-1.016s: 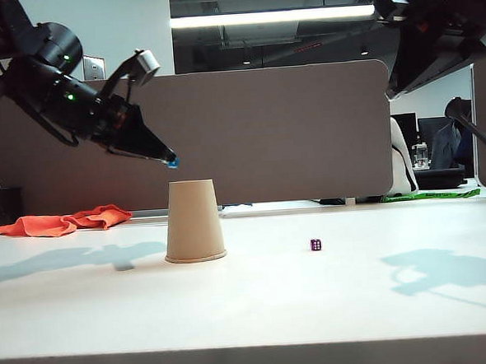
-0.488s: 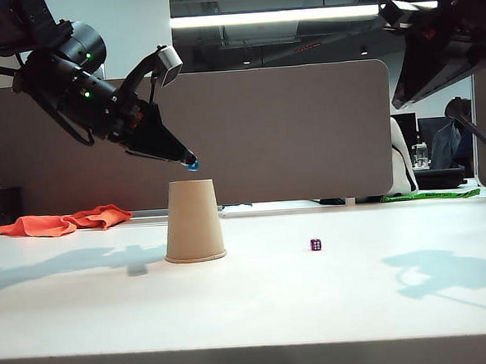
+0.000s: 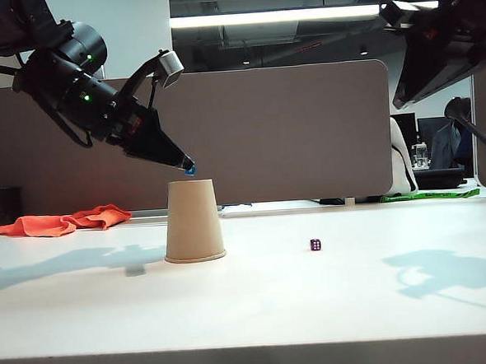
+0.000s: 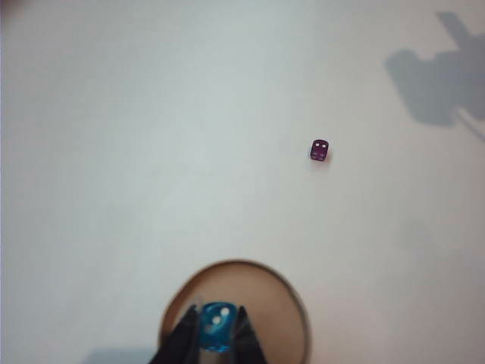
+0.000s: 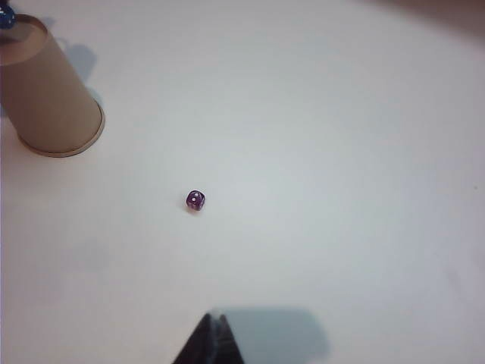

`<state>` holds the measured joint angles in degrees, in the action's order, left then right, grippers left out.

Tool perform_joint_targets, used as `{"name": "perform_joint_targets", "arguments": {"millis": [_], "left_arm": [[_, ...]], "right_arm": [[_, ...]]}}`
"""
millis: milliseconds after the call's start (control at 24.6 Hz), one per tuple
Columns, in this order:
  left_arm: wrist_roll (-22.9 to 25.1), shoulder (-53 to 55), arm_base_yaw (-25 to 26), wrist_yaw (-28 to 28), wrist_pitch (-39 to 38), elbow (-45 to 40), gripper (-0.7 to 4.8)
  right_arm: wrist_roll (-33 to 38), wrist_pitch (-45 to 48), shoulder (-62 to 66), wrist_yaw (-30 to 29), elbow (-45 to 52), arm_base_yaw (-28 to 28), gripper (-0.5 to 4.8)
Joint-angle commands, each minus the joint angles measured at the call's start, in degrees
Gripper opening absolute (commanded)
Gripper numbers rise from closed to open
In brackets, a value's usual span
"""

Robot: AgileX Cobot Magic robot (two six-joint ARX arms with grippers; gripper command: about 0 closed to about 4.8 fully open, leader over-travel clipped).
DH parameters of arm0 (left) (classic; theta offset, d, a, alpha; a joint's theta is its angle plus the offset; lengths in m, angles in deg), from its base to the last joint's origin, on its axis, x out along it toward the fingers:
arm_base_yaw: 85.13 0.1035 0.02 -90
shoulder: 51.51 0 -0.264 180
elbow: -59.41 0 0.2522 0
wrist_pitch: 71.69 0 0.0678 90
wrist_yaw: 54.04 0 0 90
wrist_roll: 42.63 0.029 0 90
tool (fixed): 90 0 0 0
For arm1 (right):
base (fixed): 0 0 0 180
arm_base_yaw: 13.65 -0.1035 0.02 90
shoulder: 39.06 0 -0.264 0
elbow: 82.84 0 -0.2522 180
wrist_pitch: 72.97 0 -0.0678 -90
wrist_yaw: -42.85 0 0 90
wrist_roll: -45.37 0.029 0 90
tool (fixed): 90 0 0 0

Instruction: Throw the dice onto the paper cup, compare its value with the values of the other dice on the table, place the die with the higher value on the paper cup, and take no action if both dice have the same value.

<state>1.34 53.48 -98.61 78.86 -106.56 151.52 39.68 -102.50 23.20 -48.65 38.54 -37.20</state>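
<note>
The left end effector (image 3: 190, 169), pinching the blue die (image 4: 217, 327), has shifted slightly, still just above the upturned paper cup (image 3: 193, 220). The right end effector (image 5: 211, 322) hangs high, closed and empty. The purple die (image 3: 315, 244) sits mid-counter (image 3: 259, 305).

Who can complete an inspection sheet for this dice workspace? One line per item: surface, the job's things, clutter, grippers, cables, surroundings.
Surface: white table, bare apart from arm shadows.
Job's things: paper cup stands upside down, wide rim on the table; blue die is held just above the cup's upturned base; purple die lies on the table to the cup's right, apart from it.
Clutter: orange cloth at the far left edge.
Grippers: left gripper shut on the blue die over the cup; right gripper raised at upper right, fingertips together, holding nothing.
Cables: nothing seen on the table.
Surroundings: grey partition behind the table, ceiling light above.
</note>
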Motion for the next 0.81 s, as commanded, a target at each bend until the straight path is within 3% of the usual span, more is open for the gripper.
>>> {"name": "perform_joint_targets", "arguments": {"millis": [41,691,813], "left_arm": [[0.63,-0.39,-0.11,0.11,-2.25,0.0,0.26],[1.25,-0.39,-0.15,-2.62,-0.15,0.02,0.31],[1.25,-0.39,-0.26,-2.58,0.02,0.02,0.79]], "right_arm": [[0.13,0.59,-0.09,-0.15,-0.24,-0.02,-0.01],[0.2,0.57,-0.09,-1.55,-0.24,-0.02,-0.01],[1.4,0.61,-0.09,-2.21,-0.24,-0.02,-0.01]]}}
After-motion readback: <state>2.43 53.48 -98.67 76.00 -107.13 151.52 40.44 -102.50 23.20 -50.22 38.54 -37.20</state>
